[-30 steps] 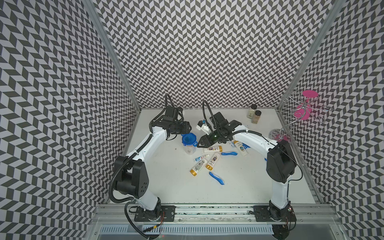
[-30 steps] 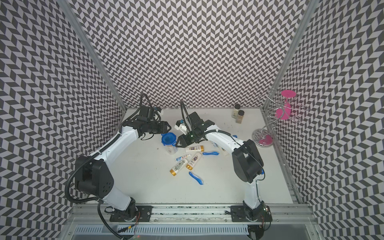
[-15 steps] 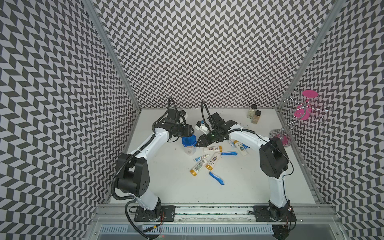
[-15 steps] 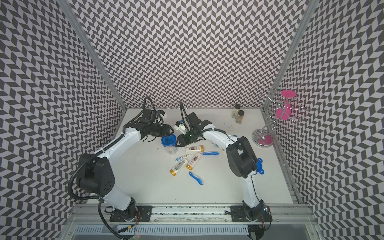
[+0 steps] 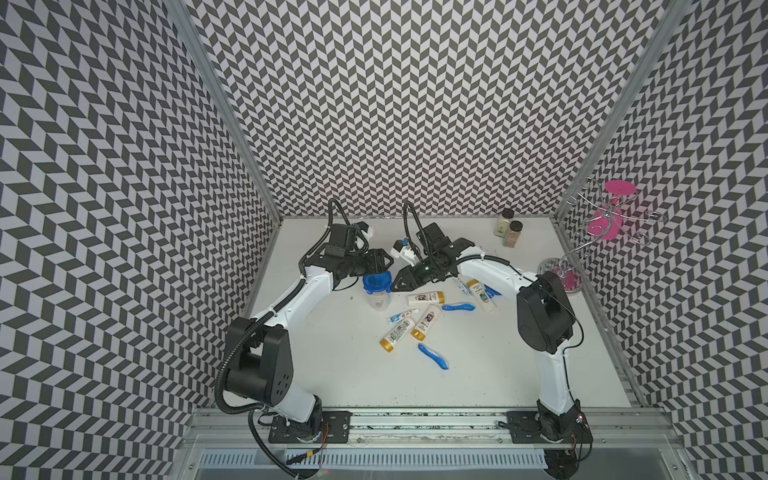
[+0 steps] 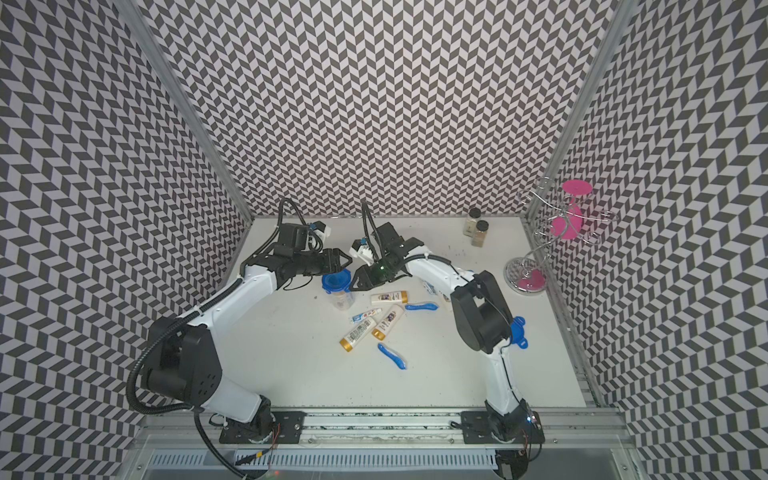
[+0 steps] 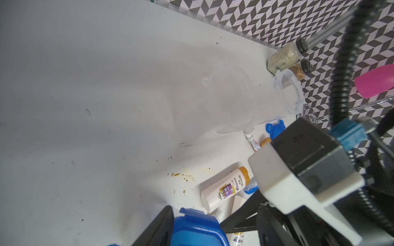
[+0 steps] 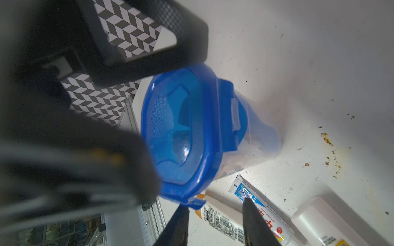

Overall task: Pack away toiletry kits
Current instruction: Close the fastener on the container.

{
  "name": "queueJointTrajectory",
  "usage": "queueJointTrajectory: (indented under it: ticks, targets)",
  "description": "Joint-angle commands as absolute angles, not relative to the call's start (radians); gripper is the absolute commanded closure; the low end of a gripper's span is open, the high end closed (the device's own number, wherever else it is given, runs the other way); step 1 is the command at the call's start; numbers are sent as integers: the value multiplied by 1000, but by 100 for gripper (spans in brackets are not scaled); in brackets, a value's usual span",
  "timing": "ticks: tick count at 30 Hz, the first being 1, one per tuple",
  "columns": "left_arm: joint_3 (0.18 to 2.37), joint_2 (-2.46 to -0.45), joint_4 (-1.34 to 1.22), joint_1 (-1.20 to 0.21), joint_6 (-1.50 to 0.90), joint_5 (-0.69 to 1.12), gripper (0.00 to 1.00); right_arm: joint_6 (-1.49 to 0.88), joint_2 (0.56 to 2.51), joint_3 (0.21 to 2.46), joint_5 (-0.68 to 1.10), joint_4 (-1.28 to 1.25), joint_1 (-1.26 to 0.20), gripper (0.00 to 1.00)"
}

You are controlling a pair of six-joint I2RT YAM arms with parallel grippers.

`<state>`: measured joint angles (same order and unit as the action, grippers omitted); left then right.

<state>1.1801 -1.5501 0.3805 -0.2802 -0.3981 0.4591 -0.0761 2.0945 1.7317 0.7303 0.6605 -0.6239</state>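
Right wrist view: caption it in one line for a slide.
Blue-lidded clear cup upright on a white table, toothpaste tube and gold-capped tubes lying beside it.

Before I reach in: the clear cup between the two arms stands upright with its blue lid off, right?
No, the blue lid is on the clear cup, as the right wrist view shows; it does stand upright there.

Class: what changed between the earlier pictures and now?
The left hand moved rightward to the clear plastic cup with the blue lid, jaws spread, gripping nothing; the right arm's elbow swung slightly inward. The right hand, cup, white gold-capped tubes and blue toothbrushes stayed put.
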Motion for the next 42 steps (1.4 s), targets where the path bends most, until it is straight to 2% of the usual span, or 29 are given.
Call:
queueJointTrajectory:
  ticks: [1, 13, 20, 27, 31, 42]
  targets:
    - [1132, -1544, 442, -287, -455, 490, 35, -78, 2133, 1751, 690, 591, -617, 60]
    - [1158, -1498, 479, -286, -402, 378, 36, -84, 2132, 1740, 685, 583, -611, 61]
    - [1188, -1437, 399, -252, -373, 362, 36, -90, 2120, 1741, 701, 575, -611, 60]
    - [1247, -1504, 421, -231, -309, 367, 36, -49, 2024, 1659, 646, 621, -615, 60]
    - [1263, -1550, 437, -230, -289, 375, 37, -60, 1976, 1605, 678, 594, -624, 60]
    - [1198, -1566, 401, -227, -325, 435, 36, -83, 2090, 1734, 754, 604, -652, 60]
